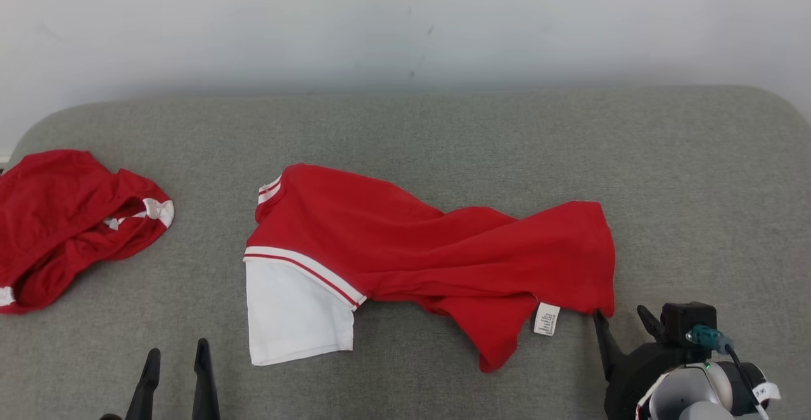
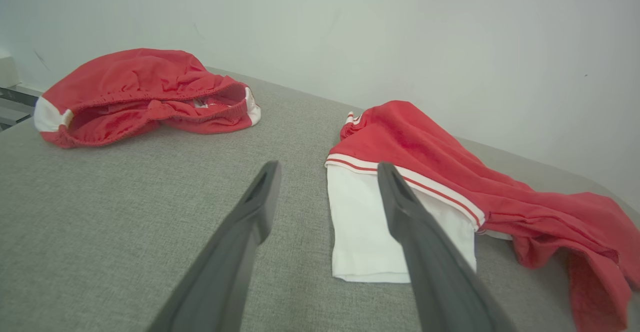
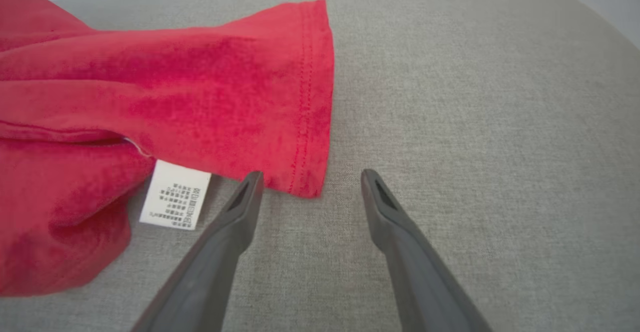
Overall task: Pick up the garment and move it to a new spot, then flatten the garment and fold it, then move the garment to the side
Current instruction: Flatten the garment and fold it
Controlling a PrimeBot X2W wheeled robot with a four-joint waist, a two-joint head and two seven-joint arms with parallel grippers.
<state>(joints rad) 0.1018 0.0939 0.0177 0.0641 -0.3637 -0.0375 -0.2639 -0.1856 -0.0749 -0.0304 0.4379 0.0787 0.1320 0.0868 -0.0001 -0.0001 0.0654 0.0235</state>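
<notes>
- On the middle of the grey table (image 1: 443, 128) lies the garment (image 1: 431, 249), a red shirt stretched sideways, rumpled and twisted, and nobody has hold of it!
- Toward the table's left end its white sleeve (image 1: 294, 309) lies fairly flat. Toward the right end the red body bunches into ridges, with the care label (image 1: 546, 318) flipped out on the table's near side.
- Left gripper (image 1: 177, 350) sits at the table's near edge, jaws wide with nothing between them, pointing up at that sleeve but short of it.
- Right gripper (image 1: 619, 313) is also at the near edge, further toward the right end, jaws wide and empty. One fingertip is just beside the hem corner (image 3: 305, 187); whether it touches, I cannot tell.
- Progress call: there's no crisp fold anywhere and the cloth isn't smoothed, so flattening, folding and the shift to the side all look undone. Whether the first carry to a new spot has happened, these views can't say. My read is we're early, with both claws lining up for a grab or a spread.
- Head count: two red cloth pieces on the table, the garment in the middle and a second red piece (image 1: 70, 223) crumpled at the far left end, well apart from it. One white sleeve on show, one label, two grippers, four dark fingers.
</notes>
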